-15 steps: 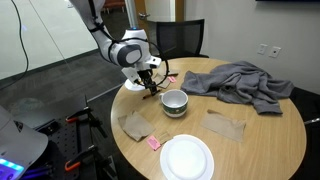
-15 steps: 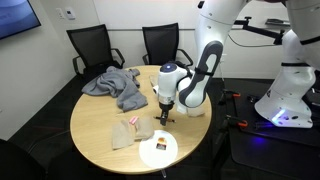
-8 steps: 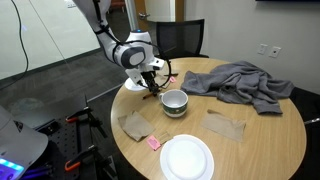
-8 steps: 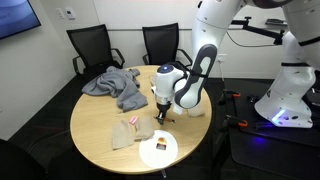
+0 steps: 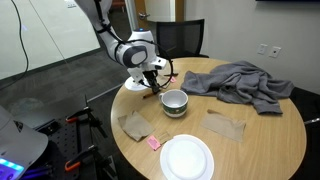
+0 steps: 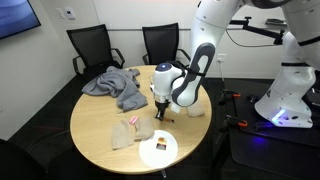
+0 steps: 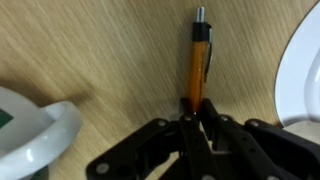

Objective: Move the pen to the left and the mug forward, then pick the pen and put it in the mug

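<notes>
Here the fingers (image 7: pixel 184 124) are closed on the pen's (image 7: pixel 200 60) near end; its length runs straight ahead of them over the table (image 7: pixel 90 50). The mug (image 5: pixel 175 101) sits just beside, so lift level, pinch firmly, and lower the free end in.

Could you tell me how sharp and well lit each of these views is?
Wrist view: soft throughout, the pen legible, the gripper a dark blur, white patches at both edges well exposed. Both exterior views: evenly lit, no strong glare, but coarse, so the mug shows little detail.
</notes>
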Controlling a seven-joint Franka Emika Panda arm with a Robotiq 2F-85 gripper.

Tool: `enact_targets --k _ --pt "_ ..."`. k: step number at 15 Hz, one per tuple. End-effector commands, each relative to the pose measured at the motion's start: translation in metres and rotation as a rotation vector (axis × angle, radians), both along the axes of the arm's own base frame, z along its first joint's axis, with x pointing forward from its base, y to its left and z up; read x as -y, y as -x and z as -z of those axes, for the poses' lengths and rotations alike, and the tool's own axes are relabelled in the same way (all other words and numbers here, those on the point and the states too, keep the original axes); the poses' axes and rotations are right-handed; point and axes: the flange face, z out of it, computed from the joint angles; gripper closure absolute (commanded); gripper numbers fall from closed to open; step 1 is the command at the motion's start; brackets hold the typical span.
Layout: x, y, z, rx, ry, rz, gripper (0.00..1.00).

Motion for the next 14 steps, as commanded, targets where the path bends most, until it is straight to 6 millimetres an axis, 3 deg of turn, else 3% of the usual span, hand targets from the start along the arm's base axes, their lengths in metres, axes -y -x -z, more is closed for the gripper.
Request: enact_targets --k 1,14 --pt "0.006 0.001 -0.029 -0.003 -0.008 0.027 0.96" --pt "0.029 0.008 -0.167 0.06 0.033 0.035 0.96"
